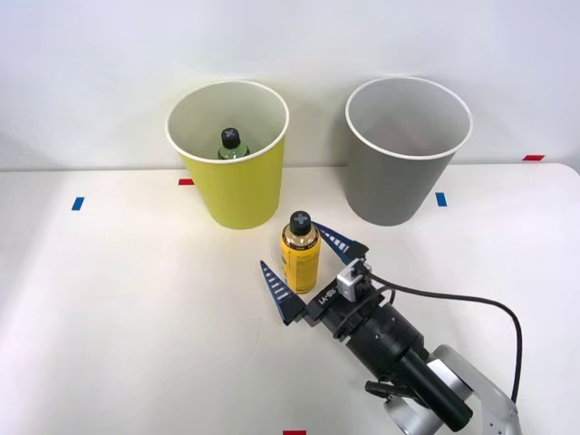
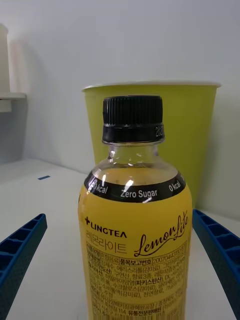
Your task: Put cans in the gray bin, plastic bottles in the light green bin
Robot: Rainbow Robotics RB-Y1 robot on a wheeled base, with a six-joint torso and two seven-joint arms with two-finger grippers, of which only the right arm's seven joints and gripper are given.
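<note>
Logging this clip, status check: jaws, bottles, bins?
Right gripper jaws open, straddling upright yellow-label bottle, no grip yet. Greenish bottle already inside light green bin. Gray bin unobstructed.

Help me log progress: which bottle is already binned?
The greenish bottle, standing inside the light green bin. The yellow-label bottle stands on the table, between the open right gripper's fingers.

White table (image 1: 118,317), light green bin (image 1: 237,190), gray bin (image 1: 391,186), yellow-label bottle (image 1: 299,258), tape marks (image 1: 78,203)
</note>
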